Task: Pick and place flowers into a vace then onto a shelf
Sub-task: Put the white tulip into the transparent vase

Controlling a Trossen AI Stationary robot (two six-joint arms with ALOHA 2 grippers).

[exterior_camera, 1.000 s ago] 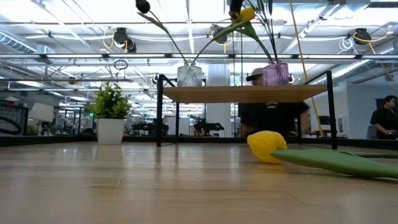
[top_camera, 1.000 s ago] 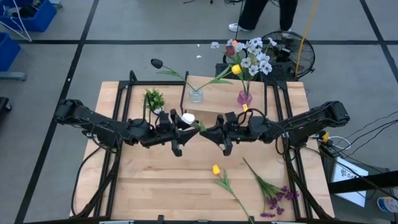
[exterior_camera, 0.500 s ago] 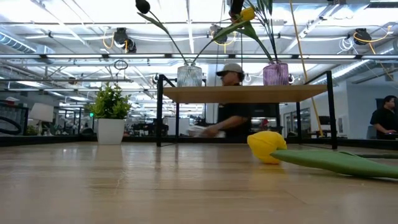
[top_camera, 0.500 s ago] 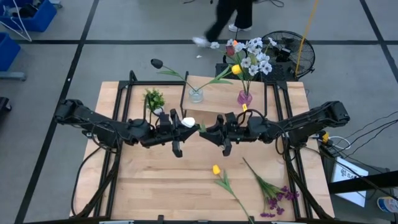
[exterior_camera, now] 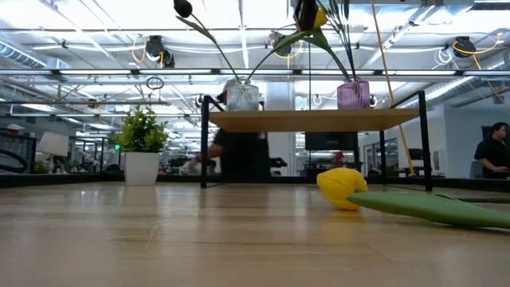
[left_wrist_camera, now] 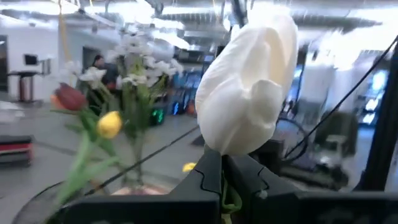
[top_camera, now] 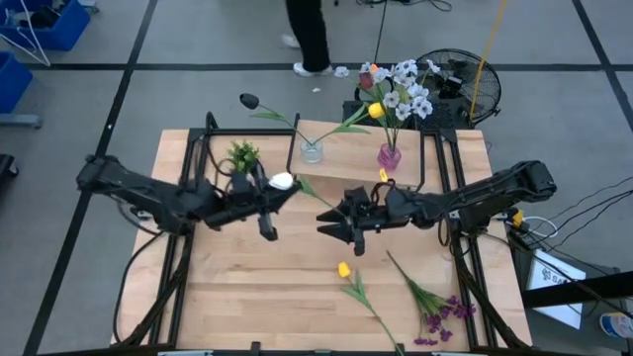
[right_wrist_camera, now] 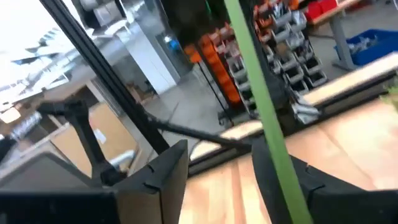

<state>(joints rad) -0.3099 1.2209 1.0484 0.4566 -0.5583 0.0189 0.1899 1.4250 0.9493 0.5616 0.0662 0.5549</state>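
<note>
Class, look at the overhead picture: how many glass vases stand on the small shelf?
2: a clear vase towards the shelf left end, and a pink vase right of it. No others show.

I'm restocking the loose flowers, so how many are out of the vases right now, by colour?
White tulip on a green stem, held in the left gripper: 1
Yellow tulip lying on the light-wood tabletop: 1
Purple clustered spray lying on the tabletop: 1
Total: 3

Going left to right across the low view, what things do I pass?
Potted plant → clear vase → purple vase on the shelf, with the yellow flower lying on the table below about there.
</note>
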